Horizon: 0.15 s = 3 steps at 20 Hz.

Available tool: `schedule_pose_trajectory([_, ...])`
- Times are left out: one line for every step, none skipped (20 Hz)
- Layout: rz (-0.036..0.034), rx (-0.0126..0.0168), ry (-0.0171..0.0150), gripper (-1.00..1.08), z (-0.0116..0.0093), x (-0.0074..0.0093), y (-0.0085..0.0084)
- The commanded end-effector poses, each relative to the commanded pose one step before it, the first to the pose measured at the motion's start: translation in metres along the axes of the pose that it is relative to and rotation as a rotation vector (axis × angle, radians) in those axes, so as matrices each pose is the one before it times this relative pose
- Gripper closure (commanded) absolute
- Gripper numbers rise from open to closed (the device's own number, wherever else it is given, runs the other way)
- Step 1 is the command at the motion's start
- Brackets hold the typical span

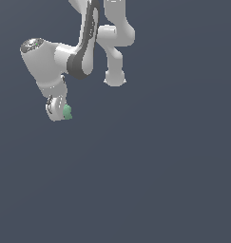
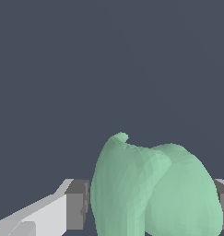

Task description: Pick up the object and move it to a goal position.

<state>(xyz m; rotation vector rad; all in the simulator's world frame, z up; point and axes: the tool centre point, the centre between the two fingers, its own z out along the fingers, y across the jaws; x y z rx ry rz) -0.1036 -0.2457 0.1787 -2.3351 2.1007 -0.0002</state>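
We have the gripper [image 1: 60, 113] closed on the green object [image 2: 152, 189], which in the wrist view sits between the two grey fingertips [image 2: 75, 203] and looks lumpier than a clean ball. In the exterior view it shows at the gripper's three o'clock side. We should keep the squeeze steady and carry it smoothly, since no goal marker is visible to us.

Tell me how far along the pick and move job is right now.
The grasp looks done: the mint-green object sits between the gripper's jaws, with a grey pad close against each side. In hand: the arm appears to hold it above the plain dark ground, though height is hard to judge. Left: reaching the goal, which no marker shows in either view.
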Motion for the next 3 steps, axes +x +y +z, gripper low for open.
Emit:
schedule_pose_trajectory([-0.00272,-0.00077,0.00012,1.08,-0.00250,0.00453,0.00145])
schedule_pose_trajectory([0.00000,0.00000,0.00000,1.08,0.00003,0.00029,-0.00045])
schedule_pose_trajectory([0.00000,0.00000,0.00000,1.08,0.00009,-0.00004,-0.00025])
